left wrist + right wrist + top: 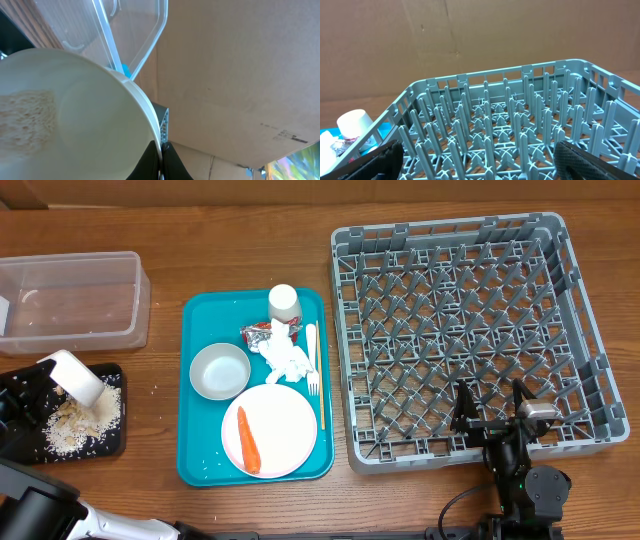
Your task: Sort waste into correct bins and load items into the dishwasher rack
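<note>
Left claw (161, 152) pinches the rim of a small white bowl (76, 376), tipped mouth-down over the black tray (112, 444) directly below it. Grain scraps (70, 425) lie heaped in that tray, and some cling inside the bowl. Clear tub (70, 300) sits just beyond this claw, near empty. Right claw (490, 416) is spread wide, holding nothing, over the near wall of the rack (440, 228), which has nothing loaded. The teal tray (200, 455) lies between the claws, nearer the left one. It holds a second bowl (220, 370), a plate (285, 430) with a carrot (248, 442) lying lengthwise front-to-back, a napkin (285, 362), a wrapper (258, 334), a cup (284, 302), a fork (312, 365) and a stick (321, 395).
</note>
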`<state>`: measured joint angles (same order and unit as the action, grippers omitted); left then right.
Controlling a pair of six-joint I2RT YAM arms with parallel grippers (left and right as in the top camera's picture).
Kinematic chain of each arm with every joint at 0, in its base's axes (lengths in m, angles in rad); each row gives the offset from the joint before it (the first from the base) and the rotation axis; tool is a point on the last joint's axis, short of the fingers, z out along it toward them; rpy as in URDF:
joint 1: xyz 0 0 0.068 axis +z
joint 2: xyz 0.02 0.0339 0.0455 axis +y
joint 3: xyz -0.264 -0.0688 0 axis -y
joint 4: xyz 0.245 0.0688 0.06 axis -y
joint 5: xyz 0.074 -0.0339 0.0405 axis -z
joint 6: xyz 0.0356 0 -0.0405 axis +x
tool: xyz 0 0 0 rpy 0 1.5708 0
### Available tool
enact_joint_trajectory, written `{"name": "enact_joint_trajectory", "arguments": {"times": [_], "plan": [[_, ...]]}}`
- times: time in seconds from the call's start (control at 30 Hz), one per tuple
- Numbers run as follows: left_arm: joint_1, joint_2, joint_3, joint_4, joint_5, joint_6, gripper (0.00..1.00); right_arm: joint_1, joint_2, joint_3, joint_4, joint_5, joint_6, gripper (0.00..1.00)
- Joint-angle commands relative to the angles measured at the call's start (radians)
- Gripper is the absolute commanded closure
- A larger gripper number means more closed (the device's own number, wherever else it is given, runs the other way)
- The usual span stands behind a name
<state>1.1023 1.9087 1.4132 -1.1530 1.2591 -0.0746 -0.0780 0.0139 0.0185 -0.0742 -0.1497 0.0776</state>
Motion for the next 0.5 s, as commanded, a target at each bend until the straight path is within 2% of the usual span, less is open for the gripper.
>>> {"name": "enact_joint_trajectory", "arguments": {"times": [0.0,0.1,0.2,0.27,0.37,0.47], "plan": [[0.016,0.011,0.001,0.016,0.004,0.0,0.96,-0.004,-0.011,-0.011,0.005,0.008,-0.003,0.0],[0.03,0.014,0.001,0.047,-0.065,-0.038,0.96,-0.004,-0.011,-0.011,0.005,0.008,-0.003,0.0],[0.038,0.015,0.001,0.026,-0.048,0.014,0.96,-0.004,-0.011,-0.011,0.005,0.008,-0.003,0.0],[0.044,0.016,0.001,0.012,-0.072,-0.008,0.96,-0.004,-0.011,-0.011,0.005,0.008,-0.003,0.0],[0.048,0.016,0.001,0.037,-0.029,0.007,0.96,-0.004,-0.011,-0.011,0.005,0.008,-0.003,0.0],[0.056,0.016,0.001,0.059,-0.023,-0.035,0.96,-0.004,-0.011,-0.011,0.005,0.008,-0.003,0.0]]}}
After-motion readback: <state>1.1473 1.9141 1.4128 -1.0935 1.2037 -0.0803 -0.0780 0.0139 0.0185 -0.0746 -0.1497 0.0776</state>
